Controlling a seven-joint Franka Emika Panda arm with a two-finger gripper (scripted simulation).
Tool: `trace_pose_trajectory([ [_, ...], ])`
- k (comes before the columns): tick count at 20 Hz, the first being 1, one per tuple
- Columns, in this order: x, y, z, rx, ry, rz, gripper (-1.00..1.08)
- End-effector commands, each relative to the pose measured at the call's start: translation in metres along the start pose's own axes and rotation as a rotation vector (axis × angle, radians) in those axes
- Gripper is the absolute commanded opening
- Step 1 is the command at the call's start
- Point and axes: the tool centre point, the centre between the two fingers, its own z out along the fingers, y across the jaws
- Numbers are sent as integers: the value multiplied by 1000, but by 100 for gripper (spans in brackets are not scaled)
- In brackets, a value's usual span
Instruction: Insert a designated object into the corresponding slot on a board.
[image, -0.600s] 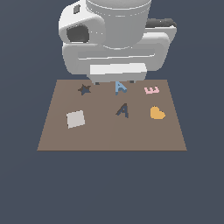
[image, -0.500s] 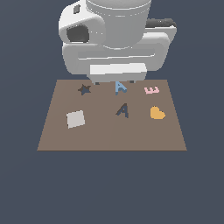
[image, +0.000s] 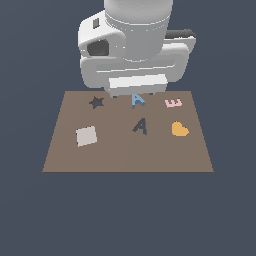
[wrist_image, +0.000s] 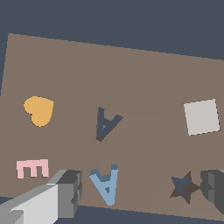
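A: Exterior view first?
B: The arm's body hides the gripper. Blue A (image: 138, 99) lies on the board (image: 125, 155), just under the arm; A-slot (image: 140, 126) sits near it.
A: Wrist view?
B: The gripper (wrist_image: 142, 190) is spread wide. One finger (wrist_image: 70, 192) is beside the blue A (wrist_image: 105, 183), the other finger (wrist_image: 214, 188) is past the star recess (wrist_image: 183, 186). Nothing is held or touched. A-slot (wrist_image: 105, 123) is just beyond the blue A, outside the gap.

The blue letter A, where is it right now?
In the exterior view the blue A lies on the board's far edge, between the star recess and the pink E.
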Motion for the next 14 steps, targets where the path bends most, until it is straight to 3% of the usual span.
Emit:
trace_pose_trajectory([
  [1,-8,-4,11,1,-1,-22,100],
  [14,-67,-25,88,11,-5,-183,100],
])
